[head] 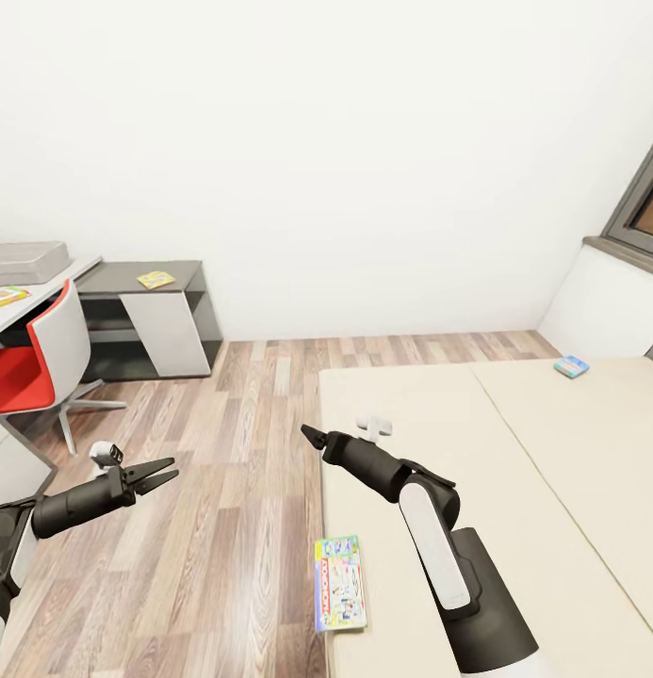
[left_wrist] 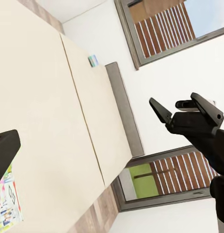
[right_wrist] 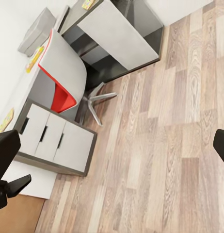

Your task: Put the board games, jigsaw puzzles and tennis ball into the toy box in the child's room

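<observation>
A colourful board game (head: 340, 582) (left_wrist: 6, 204) lies at the left edge of the bed (head: 514, 443), just below my right forearm. A second, small board game (head: 572, 366) (left_wrist: 93, 60) lies at the bed's far right. The pale grey toy box (head: 24, 262) (right_wrist: 37, 26) stands on the table (head: 43, 292) at far left, with a flat yellow sheet (head: 6, 297) beside it and another (head: 156, 279) on the dark corner section. My left gripper (head: 168, 471) hangs open over the floor. My right gripper (head: 312, 435) (left_wrist: 177, 107) is open above the bed's edge. The tennis ball is out of view.
A red and white chair (head: 34, 363) (right_wrist: 61, 77) stands at the table, beside white drawers (right_wrist: 54, 141). Wood-plank floor (head: 241, 452) runs between table and bed. A window (head: 646, 202) sits in the right wall.
</observation>
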Robot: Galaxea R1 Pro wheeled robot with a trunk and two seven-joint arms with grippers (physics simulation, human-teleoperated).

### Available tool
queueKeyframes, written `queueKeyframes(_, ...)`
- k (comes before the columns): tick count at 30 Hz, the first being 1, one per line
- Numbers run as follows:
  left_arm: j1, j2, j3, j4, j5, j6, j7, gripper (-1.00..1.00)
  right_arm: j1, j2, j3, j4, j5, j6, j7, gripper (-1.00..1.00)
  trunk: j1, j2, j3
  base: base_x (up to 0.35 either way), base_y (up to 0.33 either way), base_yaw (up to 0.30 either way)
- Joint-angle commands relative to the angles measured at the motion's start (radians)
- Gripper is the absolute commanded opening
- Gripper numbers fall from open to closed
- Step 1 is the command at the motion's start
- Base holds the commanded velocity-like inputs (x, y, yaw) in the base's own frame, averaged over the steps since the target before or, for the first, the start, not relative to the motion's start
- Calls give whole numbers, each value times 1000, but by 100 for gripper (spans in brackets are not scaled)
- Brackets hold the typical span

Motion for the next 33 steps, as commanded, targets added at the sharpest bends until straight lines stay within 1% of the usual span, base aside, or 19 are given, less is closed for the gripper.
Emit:
queueKeyframes(1, -1, 0, 0, 0, -1, 11, -4, 100, -1, 0, -1, 1, 0, 5, 1, 100, 1, -2, 0, 0, 0, 0)
queueKeyframes(11, -1, 0, 1, 0, -2, 11, -4, 100, -1, 0, 2, 32, 6, 4, 0, 100, 1, -2, 16, 0, 0, 0)
queueKeyframes(33, -1, 0, 0, 0, -2, 10, -3, 100, -1, 0, 1, 38, 9, 3, 0, 100, 1, -2, 52, 0, 0, 0)
